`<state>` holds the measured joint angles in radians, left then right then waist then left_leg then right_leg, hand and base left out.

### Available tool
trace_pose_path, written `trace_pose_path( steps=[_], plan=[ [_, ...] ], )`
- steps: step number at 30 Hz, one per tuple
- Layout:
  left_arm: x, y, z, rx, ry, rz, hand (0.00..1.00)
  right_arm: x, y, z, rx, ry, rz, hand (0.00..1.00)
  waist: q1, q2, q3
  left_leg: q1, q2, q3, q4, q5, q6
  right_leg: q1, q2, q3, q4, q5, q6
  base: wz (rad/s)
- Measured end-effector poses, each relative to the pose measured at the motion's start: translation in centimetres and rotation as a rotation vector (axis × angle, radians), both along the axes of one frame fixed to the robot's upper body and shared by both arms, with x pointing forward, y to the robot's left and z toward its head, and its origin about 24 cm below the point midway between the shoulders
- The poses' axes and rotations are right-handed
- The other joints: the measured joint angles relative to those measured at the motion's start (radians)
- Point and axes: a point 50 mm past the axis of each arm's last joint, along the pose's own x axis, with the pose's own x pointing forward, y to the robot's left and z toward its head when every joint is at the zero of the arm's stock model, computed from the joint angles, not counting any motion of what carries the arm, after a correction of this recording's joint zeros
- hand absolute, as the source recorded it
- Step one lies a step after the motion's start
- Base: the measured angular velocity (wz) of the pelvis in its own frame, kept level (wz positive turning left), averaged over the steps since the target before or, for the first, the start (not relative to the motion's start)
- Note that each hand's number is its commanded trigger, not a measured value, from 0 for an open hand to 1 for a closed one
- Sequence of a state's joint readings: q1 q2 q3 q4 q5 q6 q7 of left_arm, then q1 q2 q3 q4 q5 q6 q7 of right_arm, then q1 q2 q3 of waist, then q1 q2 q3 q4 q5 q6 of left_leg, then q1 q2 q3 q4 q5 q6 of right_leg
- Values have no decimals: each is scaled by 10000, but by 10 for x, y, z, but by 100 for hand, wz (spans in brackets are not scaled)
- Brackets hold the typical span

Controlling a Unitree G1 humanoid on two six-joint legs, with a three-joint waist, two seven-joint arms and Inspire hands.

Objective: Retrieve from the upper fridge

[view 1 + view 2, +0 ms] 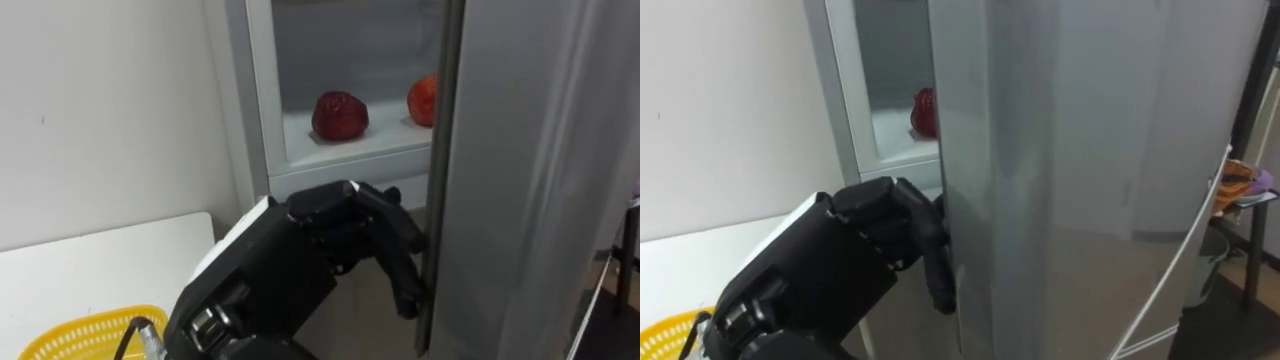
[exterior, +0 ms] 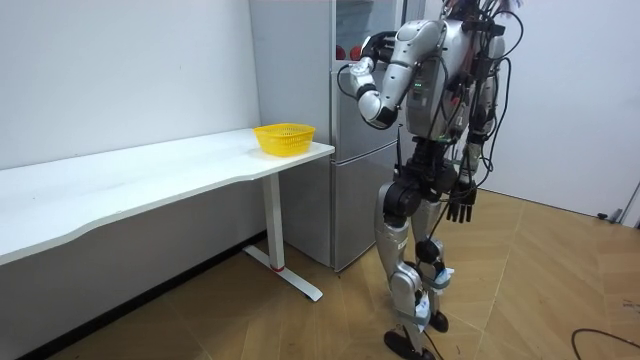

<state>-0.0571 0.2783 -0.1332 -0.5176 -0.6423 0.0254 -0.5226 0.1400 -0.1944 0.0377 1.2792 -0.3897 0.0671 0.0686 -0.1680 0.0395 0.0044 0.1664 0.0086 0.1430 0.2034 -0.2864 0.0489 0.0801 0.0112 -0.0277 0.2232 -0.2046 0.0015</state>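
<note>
Fingers (image 1: 396,250) of the left hand (image 1: 300,262) are curled round the free edge of the upper door (image 1: 530,150) of the fridge (image 2: 350,200), the dark palm facing the opening. The door stands partly open. Inside, on a white shelf (image 1: 350,152), a dark red fruit (image 1: 340,116) sits near the shelf's front edge. An orange-red fruit (image 1: 423,100) lies to its right, farther back, half hidden behind the door's edge; the two are apart. Neither is touched by a hand. A yellow basket (image 1: 85,335) stands on the white worktop (image 1: 100,265), at the end beside the fridge. In the room view the robot stands upright before the fridge, its right hand (image 2: 461,208) hanging at its side, loose and holding nothing.
</note>
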Motion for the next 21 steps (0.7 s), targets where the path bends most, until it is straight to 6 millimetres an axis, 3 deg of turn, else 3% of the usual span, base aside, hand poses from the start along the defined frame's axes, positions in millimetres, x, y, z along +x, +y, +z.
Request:
trace_pose_path(
  steps=[14, 21],
  plan=[
    [0, -2, 1, -105, -10, -275, 0, 2, 0, 0, -12, -53, -21, 0, 12, -60, -13, 5, 19, 243, 0, 0, 0, -243, 54, 248, 197, -1, -1, -6],
    [-1, -5, -1, -305, 151, -598, 0, 4, -2, 1, -35, -247, -330, 0, -204, -74, -6, 38, 36, 502, -6, -1, -1, -304, 95, 521, 228, 1, 3, -9]
  ],
)
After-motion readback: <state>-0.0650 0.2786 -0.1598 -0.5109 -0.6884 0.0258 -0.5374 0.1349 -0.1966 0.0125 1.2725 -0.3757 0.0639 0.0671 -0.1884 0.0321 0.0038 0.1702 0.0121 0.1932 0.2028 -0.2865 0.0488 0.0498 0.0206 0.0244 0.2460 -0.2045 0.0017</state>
